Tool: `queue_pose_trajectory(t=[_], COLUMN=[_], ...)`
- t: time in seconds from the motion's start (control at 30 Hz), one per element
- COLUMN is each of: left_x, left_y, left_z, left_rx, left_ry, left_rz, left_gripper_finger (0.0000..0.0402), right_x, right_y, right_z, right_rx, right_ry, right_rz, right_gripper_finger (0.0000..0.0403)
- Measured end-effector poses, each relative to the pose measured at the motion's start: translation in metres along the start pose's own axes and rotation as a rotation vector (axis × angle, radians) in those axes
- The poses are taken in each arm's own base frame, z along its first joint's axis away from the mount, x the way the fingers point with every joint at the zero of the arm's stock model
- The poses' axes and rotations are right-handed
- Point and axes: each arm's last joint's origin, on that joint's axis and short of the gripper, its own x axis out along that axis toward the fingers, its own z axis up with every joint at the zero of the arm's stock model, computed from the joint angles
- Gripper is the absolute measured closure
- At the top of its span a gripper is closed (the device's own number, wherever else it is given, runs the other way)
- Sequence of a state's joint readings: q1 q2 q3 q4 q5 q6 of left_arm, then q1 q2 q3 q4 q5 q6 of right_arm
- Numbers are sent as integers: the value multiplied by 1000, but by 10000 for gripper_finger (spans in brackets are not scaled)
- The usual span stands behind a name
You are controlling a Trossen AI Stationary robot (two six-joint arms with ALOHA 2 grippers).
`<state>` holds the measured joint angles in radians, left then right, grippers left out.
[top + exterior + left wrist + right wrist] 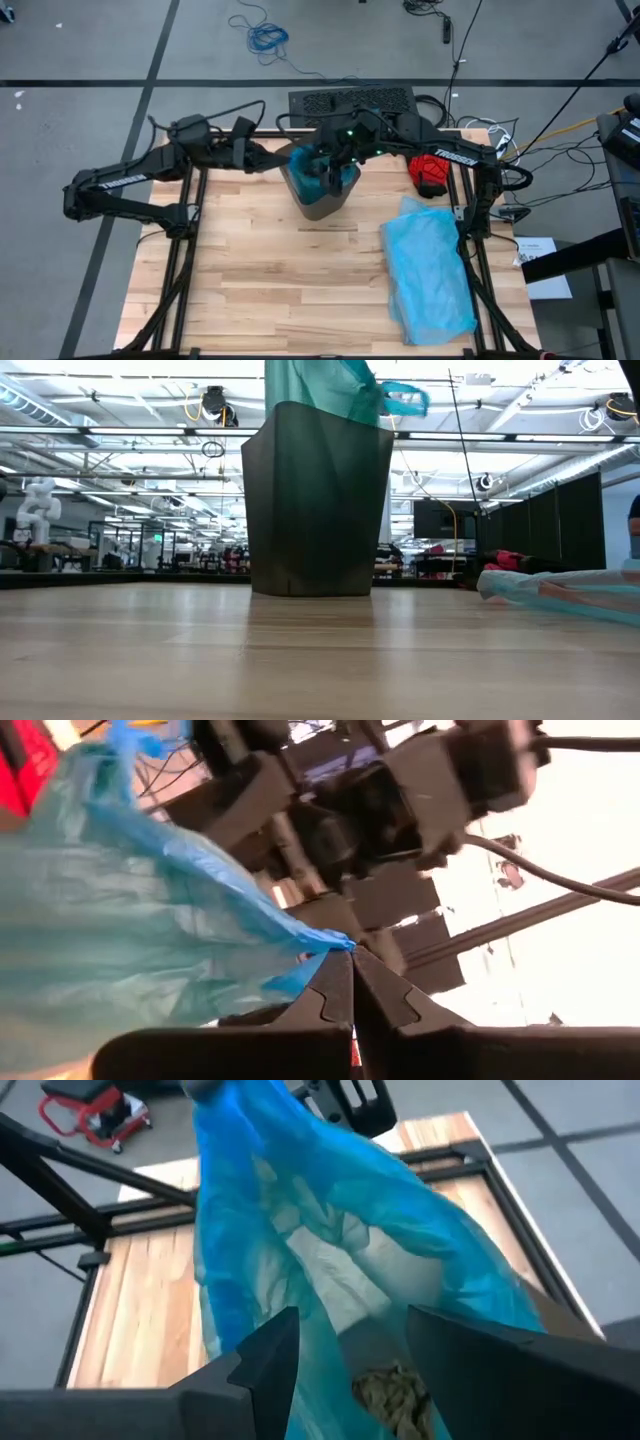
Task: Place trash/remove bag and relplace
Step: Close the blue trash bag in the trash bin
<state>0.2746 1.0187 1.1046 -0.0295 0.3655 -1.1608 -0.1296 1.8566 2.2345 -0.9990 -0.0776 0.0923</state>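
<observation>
In the high view both arms meet over the dark grey bin (322,200), which stands on the wooden table (250,280) in the upper middle of the frame. The teal-green bag (312,168) sits in the bin, its top pulled up above the rim; in the low view the bin fills the centre of the frame and the bag (320,385) rises out of it at the top edge, with one bright blue handle loop (405,398) sticking out to the right.

The left tool (352,952) is fully closed, its two fingers pressed together on a pinch of the bag's blue edge (325,942), with the plastic stretching away toward the left of that frame.

The right tool (345,1342) stands open over the bag's mouth, with its dark fingers (265,1355) spread and a fold of the bag (300,1210) running between them; whether it grips the plastic cannot be told. Below its fingers, at the bottom of the frame, crumpled brown scraps of trash (395,1395) lie inside the bag.

A paler sky-blue plastic bag (430,265) lies flat on the table at the right of the high view, well apart from the bin. A red glove (432,172) rests near the upper right of the table.
</observation>
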Motion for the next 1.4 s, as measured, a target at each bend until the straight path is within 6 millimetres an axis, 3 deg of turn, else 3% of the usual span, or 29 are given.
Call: queue_pose_trajectory(t=[0.17,0.4,0.67,1.03,1.2,1.4], left_x=[-8,-21,-21,-9,-5,-4], left_y=[-20,-31,-34,-32,-34,-33], left_z=[5,5,6,10,13,13], left_rx=[55,83,104,120,143,152], left_ry=[26,93,83,77,61,61], left_rz=[54,180,174,141,106,106], left_gripper_finger=[401,401,401,401,401,402], right_x=[-8,-14,-18,-14,-6,-3], right_y=[2,6,13,15,15,14], right_z=[6,17,28,32,29,28], right_rx=[-7,-19,-57,-57,-26,-24], right_ry=[-63,-178,-307,-338,-299,-296], right_rz=[14,32,73,141,163,157], right_gripper_finger=[225,225,225,228,266,360])
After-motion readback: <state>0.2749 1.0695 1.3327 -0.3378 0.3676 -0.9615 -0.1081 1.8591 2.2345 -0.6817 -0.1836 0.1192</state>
